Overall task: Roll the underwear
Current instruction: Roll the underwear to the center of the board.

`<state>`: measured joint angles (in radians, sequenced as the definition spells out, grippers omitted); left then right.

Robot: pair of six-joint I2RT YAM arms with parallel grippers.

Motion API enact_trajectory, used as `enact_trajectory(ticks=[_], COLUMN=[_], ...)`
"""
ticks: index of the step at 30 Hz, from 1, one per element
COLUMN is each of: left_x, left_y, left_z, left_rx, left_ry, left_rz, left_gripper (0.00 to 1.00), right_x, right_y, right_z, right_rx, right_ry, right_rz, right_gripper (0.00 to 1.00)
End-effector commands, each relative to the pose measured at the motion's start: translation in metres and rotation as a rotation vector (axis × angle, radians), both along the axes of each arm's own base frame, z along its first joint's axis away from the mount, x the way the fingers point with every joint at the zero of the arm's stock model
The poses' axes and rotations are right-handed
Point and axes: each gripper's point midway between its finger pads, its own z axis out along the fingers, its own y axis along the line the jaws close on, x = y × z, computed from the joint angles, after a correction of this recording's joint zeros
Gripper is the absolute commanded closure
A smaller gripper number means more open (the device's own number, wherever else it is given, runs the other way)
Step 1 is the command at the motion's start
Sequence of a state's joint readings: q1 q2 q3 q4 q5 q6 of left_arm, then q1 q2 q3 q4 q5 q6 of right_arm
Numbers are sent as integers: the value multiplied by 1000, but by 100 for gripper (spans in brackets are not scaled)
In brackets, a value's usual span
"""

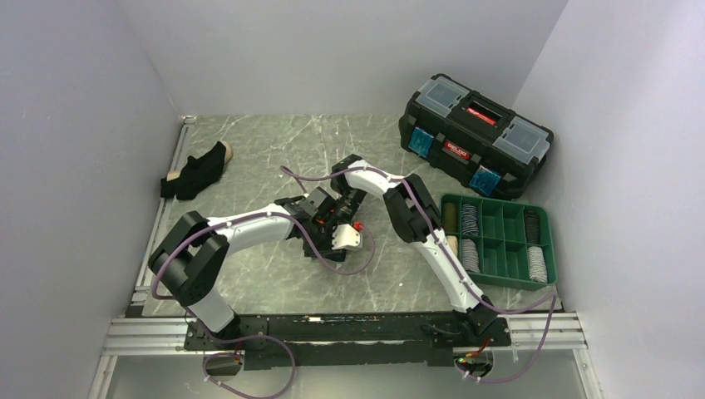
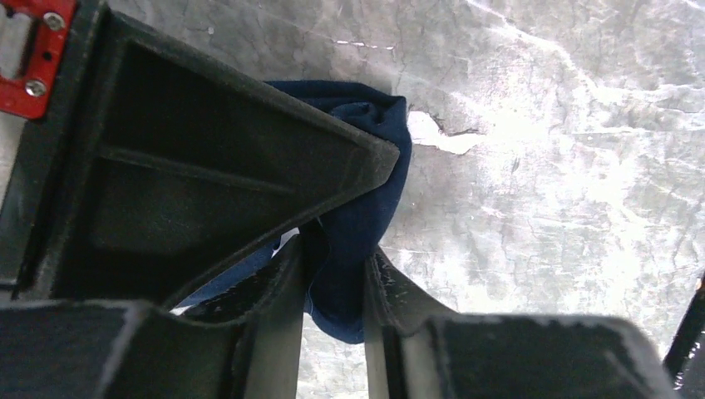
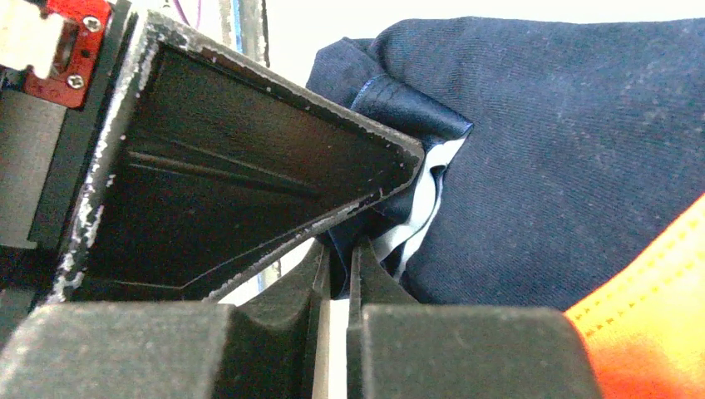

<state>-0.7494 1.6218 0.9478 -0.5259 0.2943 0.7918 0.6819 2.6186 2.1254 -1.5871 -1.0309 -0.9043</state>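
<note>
Closing in a grey, marble-veined tabletop point(image 1: 274, 150) on three sides with plain white walls point(image 1: 332, 50). Glinting in bright patches off that glossy surface under even light. Edging the near and left sides with silver aluminium rails point(image 1: 141, 337).

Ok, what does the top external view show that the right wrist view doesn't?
Only top external: the black toolbox, the green tray and a black garment lying at the far left. Only right wrist: the navy underwear pinched in the right end effector, with its orange band at the lower right. Both: that end effector itself.
</note>
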Motion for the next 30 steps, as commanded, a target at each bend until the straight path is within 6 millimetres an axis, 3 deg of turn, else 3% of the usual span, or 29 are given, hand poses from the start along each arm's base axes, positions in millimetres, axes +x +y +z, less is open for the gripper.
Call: enact_trajectory(ticks=[1, 7, 11, 18, 30], left_x=[-14, -23, -30, -37, -46], left_y=[2, 10, 13, 18, 20], left_z=[-11, -15, -15, -19, -22], left_rx=[28, 56, 58, 59, 56], left_ry=[79, 112, 130, 143, 229], left_rz=[-12, -10, -18, -13, 3], left_gripper=[75, 100, 100, 100, 100], right_x=[10, 12, 17, 32, 56], right_y=[3, -1, -4, -17, -58], right_z=[-26, -16, 0, 20, 51], right_rx=[17, -3, -12, -41, -32], right_ry=[-118, -141, -211, -303, -336], right_rz=[64, 58, 33, -8, -160], right_gripper=[91, 73, 53, 48, 44])
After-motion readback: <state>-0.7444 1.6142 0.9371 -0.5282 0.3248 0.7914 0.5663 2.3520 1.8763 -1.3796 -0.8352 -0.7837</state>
